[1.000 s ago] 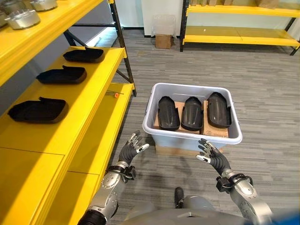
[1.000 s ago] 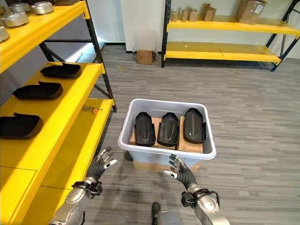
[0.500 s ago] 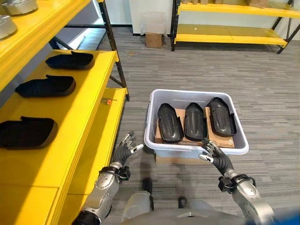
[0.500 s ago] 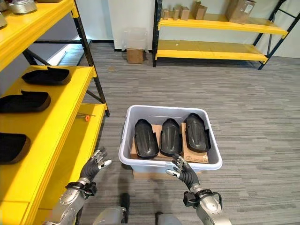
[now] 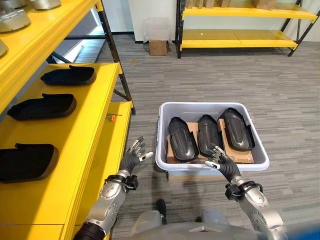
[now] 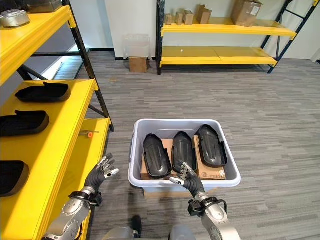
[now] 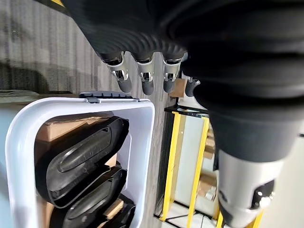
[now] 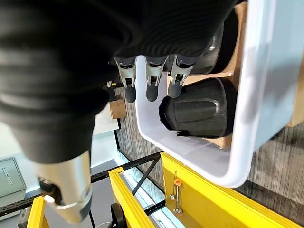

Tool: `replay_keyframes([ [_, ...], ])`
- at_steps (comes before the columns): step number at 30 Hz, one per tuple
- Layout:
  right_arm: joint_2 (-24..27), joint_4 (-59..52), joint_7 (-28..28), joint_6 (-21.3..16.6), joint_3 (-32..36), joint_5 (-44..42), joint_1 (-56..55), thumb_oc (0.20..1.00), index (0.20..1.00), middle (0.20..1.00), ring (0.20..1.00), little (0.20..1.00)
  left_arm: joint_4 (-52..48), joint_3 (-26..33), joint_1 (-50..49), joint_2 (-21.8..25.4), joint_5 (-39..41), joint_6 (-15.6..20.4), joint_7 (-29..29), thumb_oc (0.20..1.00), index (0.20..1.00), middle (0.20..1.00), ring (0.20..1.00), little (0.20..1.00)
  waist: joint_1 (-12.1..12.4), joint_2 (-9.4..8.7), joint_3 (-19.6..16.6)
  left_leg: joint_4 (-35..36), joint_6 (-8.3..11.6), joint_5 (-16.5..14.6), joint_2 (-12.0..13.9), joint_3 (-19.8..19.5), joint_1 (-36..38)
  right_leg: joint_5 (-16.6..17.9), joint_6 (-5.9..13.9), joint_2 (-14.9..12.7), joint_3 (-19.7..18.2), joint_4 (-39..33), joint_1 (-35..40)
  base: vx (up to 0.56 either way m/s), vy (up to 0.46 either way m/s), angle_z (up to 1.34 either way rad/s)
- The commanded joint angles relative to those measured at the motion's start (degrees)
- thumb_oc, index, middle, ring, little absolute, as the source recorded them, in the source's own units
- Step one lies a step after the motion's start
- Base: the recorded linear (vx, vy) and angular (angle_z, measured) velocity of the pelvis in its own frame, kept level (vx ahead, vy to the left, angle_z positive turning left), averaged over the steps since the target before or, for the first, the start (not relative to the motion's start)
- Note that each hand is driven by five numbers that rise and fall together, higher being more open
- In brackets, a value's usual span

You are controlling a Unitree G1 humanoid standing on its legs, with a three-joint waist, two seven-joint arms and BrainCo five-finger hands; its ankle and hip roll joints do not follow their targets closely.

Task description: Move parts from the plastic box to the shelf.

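A pale grey plastic box (image 5: 211, 167) stands on a cardboard box in front of me with three black moulded parts (image 5: 182, 137) (image 5: 206, 131) (image 5: 236, 128) side by side on cardboard inside. My right hand (image 5: 220, 162) hovers open over the box's near rim, fingertips above the middle part. Left of the box, my left hand (image 5: 132, 158) is open and holds nothing, between the box and the yellow shelf (image 5: 85, 120). Three more black parts (image 5: 68, 75) (image 5: 42, 105) (image 5: 25, 162) lie in a row on that shelf's middle level.
Silver metal pieces (image 5: 14, 20) sit on the shelf's top level. A small orange-tipped tool (image 5: 113, 117) lies on the lower level. A black shelf post (image 5: 115, 60) stands near the box. Across the grey carpet is another yellow rack (image 5: 240, 37) and a small cardboard box (image 5: 158, 47).
The camera has moved closer and higher over the box. My right hand has come forward from before the box's front wall to over its near rim. The left hand kept its open pose.
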State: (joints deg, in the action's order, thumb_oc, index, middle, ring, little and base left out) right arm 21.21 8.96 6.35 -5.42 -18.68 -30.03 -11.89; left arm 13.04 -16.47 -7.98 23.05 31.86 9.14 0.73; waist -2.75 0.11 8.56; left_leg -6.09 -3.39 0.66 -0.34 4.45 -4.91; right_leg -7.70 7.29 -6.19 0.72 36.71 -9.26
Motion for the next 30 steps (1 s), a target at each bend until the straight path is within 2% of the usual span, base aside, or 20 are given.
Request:
replay_keyframes([
  [1,-0.43,-3.5,-0.34,-2.82,0.59,-0.29,0.22,1.0,1.0,1.0,1.0,1.0,-4.45,0.11,0.79,1.03,-1.02,2.38,0.02,1.0,1.0,1.0,1.0,1.0,0.42,1.23,0.65,-5.41,0.91,-8.09,0.54,-2.44,1.74,7.81,-1.58,-8.4,3.0,-11.98,-0.4,0.05,-0.106,0.18],
  [2,-0.43,-3.51,-0.34,-2.82,0.58,-0.29,0.22,1.0,1.0,1.0,1.0,1.0,-4.45,0.11,0.78,1.03,-1.02,2.38,0.02,1.0,1.0,1.0,1.0,1.0,0.36,1.24,0.69,-5.44,0.91,-8.11,0.55,-2.5,1.76,7.81,-1.58,-8.4,3.07,-12.02,-0.32,0.13,-0.283,0.09],
  [3,-0.44,-3.41,-0.52,-2.83,0.65,0.44,0.35,1.0,1.0,1.0,1.0,1.0,-4.02,0.06,1.24,1.25,-0.67,2.36,-0.18,1.0,1.0,1.0,1.0,1.0,0.37,0.65,0.31,-6.53,2.67,-9.67,1.73,-3.12,1.92,12.29,-0.35,-15.03,3.14,-22.62,0.93,0.15,-0.354,-0.04],
  [4,-0.38,-3.2,-0.62,-2.65,0.4,0.86,0.44,1.0,1.0,1.0,1.0,1.0,-3.79,-0.01,1.26,1.15,-0.48,2.59,-0.52,1.0,1.0,1.0,1.0,1.0,-0.14,-0.05,0.18,-7.14,3.35,-10.2,1.81,-3.86,1.99,15.5,0.74,-16.44,0.54,-25.79,1.38,0.2,-0.442,-0.01],
  [5,-0.36,-3.06,-0.75,-2.48,0.08,0.94,0.72,1.0,1.0,1.0,1.0,1.0,-3.63,0.07,1.13,1.2,-0.39,2.66,-0.74,1.0,1.0,1.0,1.0,1.0,-0.4,-0.67,0.25,-7.41,3.78,-10.7,2.11,-4.22,2.48,17.02,1.71,-15.99,-1.93,-27.92,1.9,0.11,-0.217,0.07],
  [6,-0.36,-3.06,-0.75,-2.48,0.08,0.94,0.72,1.0,1.0,1.0,1.0,1.0,-3.63,0.07,1.13,1.2,-0.39,2.66,-0.74,1.0,1.0,1.0,1.0,1.0,-0.39,-0.67,0.28,-7.41,3.78,-10.7,2.12,-4.2,2.51,17.03,1.71,-15.99,-1.94,-27.93,1.94,0.14,-0.301,0.28],
  [7,-0.11,-3.66,-0.24,-2.32,-0.24,0.69,0.93,1.0,1.0,1.0,1.0,1.0,-2.74,0.56,0.98,1.05,-0.22,2.73,-0.83,1.0,1.0,1.0,1.0,1.0,-0.13,-1.99,-0.43,-6.29,4.89,-10.43,3.23,-4.84,3.31,15.38,3.12,-14.18,-4.3,-28.96,2.67,0.18,-0.434,0.23],
  [8,0.46,-3.76,-0.04,-2.22,-0.6,0.4,1.13,1.0,1.0,1.0,1.0,1.0,-2.69,1.25,0.03,0.83,-0.22,2.75,-0.51,1.0,1.0,1.0,1.0,1.0,0.58,-2.7,-1.47,-5.16,6.08,-9.81,5.39,-4.93,3.9,13.44,3.55,-12.67,-2.05,-29.65,3.32,0.18,-0.437,0.39],
  [9,0.48,-3.78,-0.04,-2.22,-0.62,0.4,1.1,1.0,1.0,1.0,1.0,1.0,-2.71,1.26,-0.02,0.82,-0.22,2.74,-0.51,1.0,1.0,1.0,1.0,1.0,0.49,-2.63,-1.49,-5.04,6.13,-9.76,5.48,-5.02,3.96,13.43,3.51,-12.6,-1.93,-29.68,3.41,0.15,-0.424,0.3],
  [11,1.77,-4.08,-0.31,-2.62,-0.2,0.06,1.01,1.0,1.0,1.0,1.0,1.0,-2.28,2.33,-1.4,0.41,0.86,2.7,-0.43,1.0,1.0,1.0,1.0,1.0,0.78,-1.97,-1.82,-1.98,8.21,-5.84,10.01,-6.01,4.58,8.73,2.46,-8.89,1.61,-29.31,4.29,0.08,-0.391,-0.11],
  [13,1.96,-4.1,-0.17,-2.69,-0.08,-0.24,0.83,1.0,1.0,1.0,1.0,1.0,-2.35,2.4,-1.64,0.27,1.08,2.6,-0.24,1.0,1.0,1.0,1.0,1.0,0.75,-1.91,-1.74,-1.51,8.36,-5.84,10.59,-5.95,4.57,7.97,2.25,-8.29,2.02,-29.33,4.38,0.02,-0.226,-0.21],
  [14,2.51,-3.99,-0.35,-2.84,0.34,-0.55,0.6,1.0,1.0,1.0,1.0,1.0,-2.12,2.3,-1.63,-0.05,1.28,2.8,-0.04,1.0,1.0,1.0,1.0,1.0,0.6,-1.4,-1.5,-0.17,8.99,-3.98,12.18,-5.68,4.69,6.76,1.83,-7.14,3.02,-28.74,4.28,0.02,-0.245,-0.07],
  [16,3.22,-4.15,-0.27,-3.15,0.66,-0.7,0.44,1.0,1.0,1.0,1.0,1.0,-2.07,2.02,-1.45,-0.24,1.52,2.84,0.2,1.0,1.0,1.0,1.0,1.0,0.31,-0.81,-1.26,1.15,9.59,-2.64,13.54,-5.16,4.48,5.61,1.47,-6.24,3.91,-28.06,3.82,0.0,-0.177,-0.04],
  [21,4.64,-4.87,-1.15,-4.02,1.64,0.71,1.2,1.0,1.0,1.0,1.0,1.0,-2.52,1.77,-1.86,-0.32,1.75,3.07,0.47,1.0,1.0,1.0,1.0,1.0,0.03,0.59,-0.38,2.74,9.95,-1.35,15.34,-4.23,4.03,4.17,0.86,-5.09,4.64,-25.04,1.28,-0.01,-0.078,-0.03],
  [30,6.1,-6.49,-3.07,-6.11,3.61,3.74,5.1,1.0,1.0,1.0,1.0,1.0,-5.29,3.96,-2.31,-0.03,1.82,4.1,0.26,1.0,1.0,1.0,1.0,1.0,0.44,1.63,0.8,3.57,10.05,-0.68,15.92,-3.48,2.92,4.03,0.77,-4.81,4.17,-23.15,-2.32,-0.02,-0.019,-0.03],
])
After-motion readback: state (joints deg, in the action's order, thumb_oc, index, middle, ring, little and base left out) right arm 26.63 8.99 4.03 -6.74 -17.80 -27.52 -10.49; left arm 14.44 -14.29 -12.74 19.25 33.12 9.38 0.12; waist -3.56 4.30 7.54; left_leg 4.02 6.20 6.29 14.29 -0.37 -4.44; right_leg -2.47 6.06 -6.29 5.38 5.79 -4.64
